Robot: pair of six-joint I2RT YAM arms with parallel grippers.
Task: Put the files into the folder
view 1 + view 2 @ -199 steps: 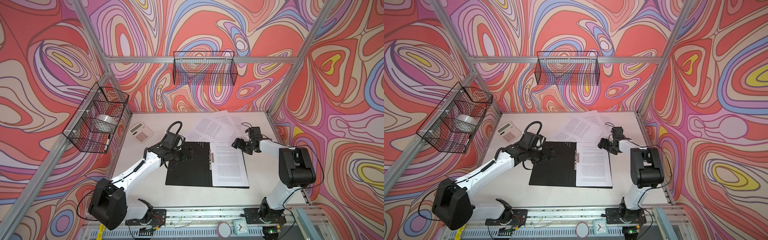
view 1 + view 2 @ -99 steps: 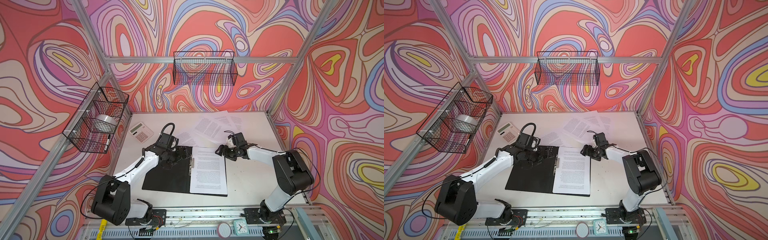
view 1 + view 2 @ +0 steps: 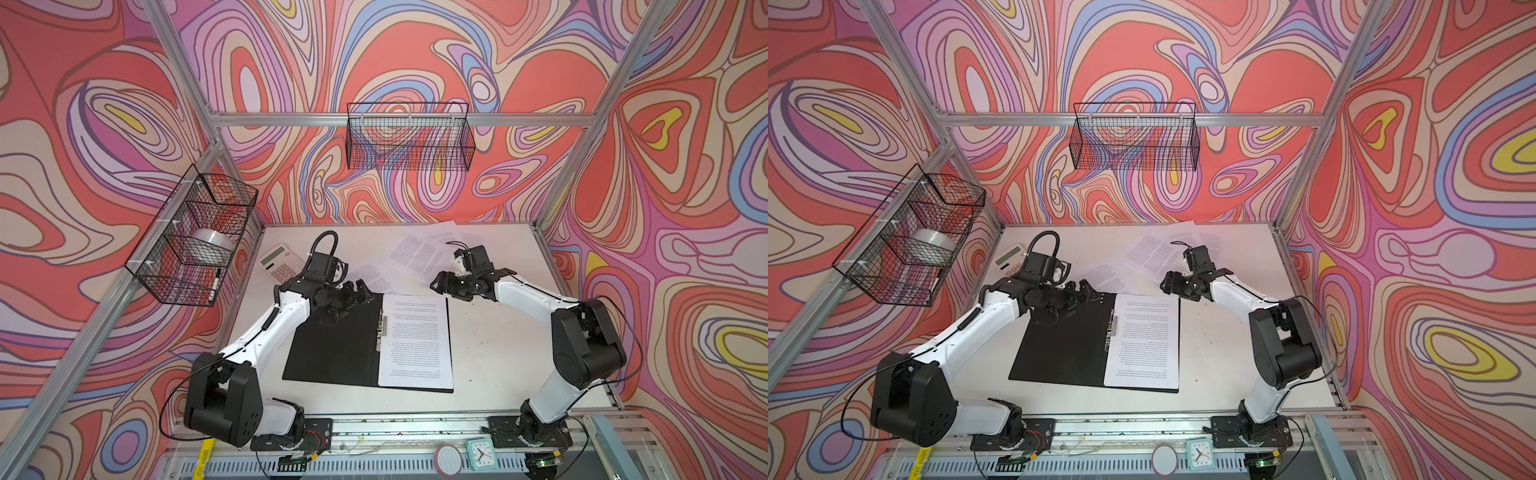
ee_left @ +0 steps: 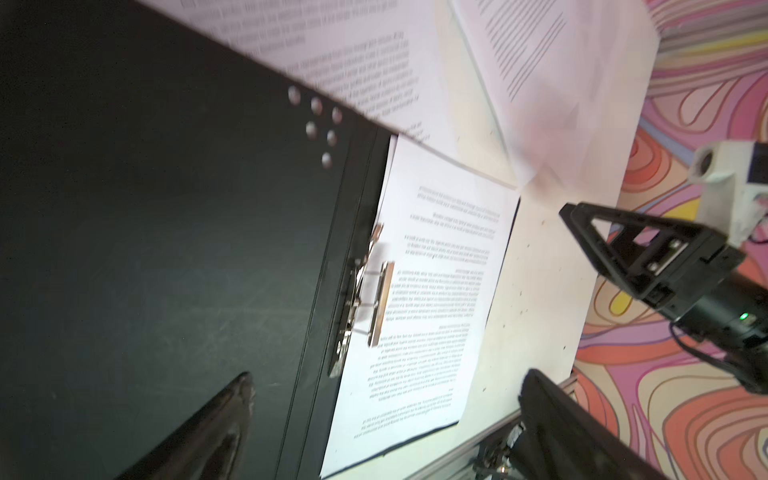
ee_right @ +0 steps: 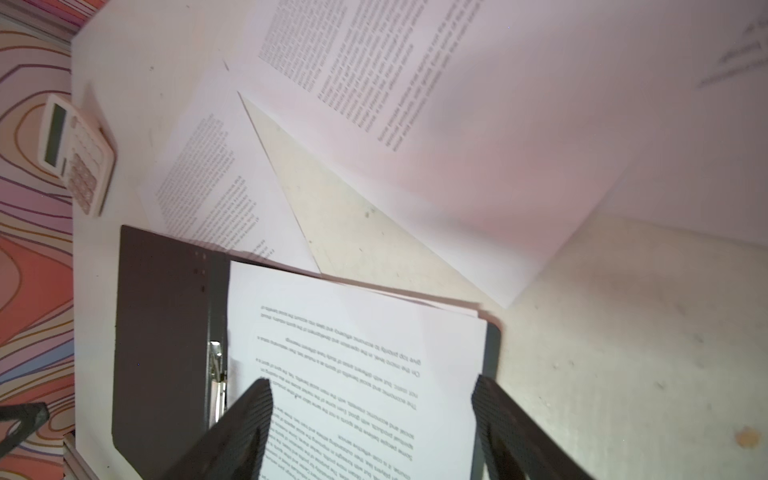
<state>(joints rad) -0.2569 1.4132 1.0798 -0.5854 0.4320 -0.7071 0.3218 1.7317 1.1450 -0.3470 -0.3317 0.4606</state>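
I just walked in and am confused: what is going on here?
Filing is in progress. The folder lies open on the table, printed paper already on its right half. The left gripper, fingers open, is over its left half's far edge; the right gripper, fingers open and empty, hovers near its far right corner. More loose sheets lie behind, not yet filed.

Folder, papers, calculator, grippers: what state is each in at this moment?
folder: open flat, black inside up.
sheets in folder: lying on its right half.
loose sheets: scattered, overlapping, behind the folder.
calculator: face up, untouched.
left gripper: open, empty, over the folder's far edge.
right gripper: open, empty, above the folder's far right corner.
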